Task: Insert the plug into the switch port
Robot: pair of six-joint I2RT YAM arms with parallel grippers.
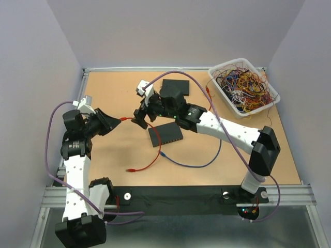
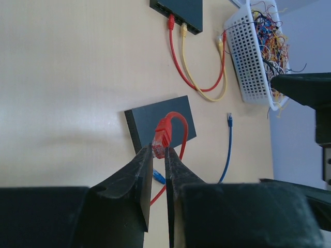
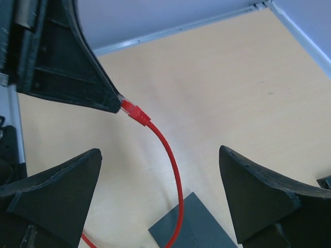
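Observation:
My left gripper is shut on the red plug, pinching its tip between the fingertips, above the table. From above, the left gripper holds the plug left of the dark switch, which lies flat mid-table. The red cable loops down to a free red end near the front. My right gripper stands wide open with nothing between its fingers, facing the plug and the switch below. Seen from above, the right gripper hovers just right of the plug.
A second dark switch at the back has red and yellow cables plugged in. A blue cable lies by the near switch. A white basket of tangled wires sits at the back right.

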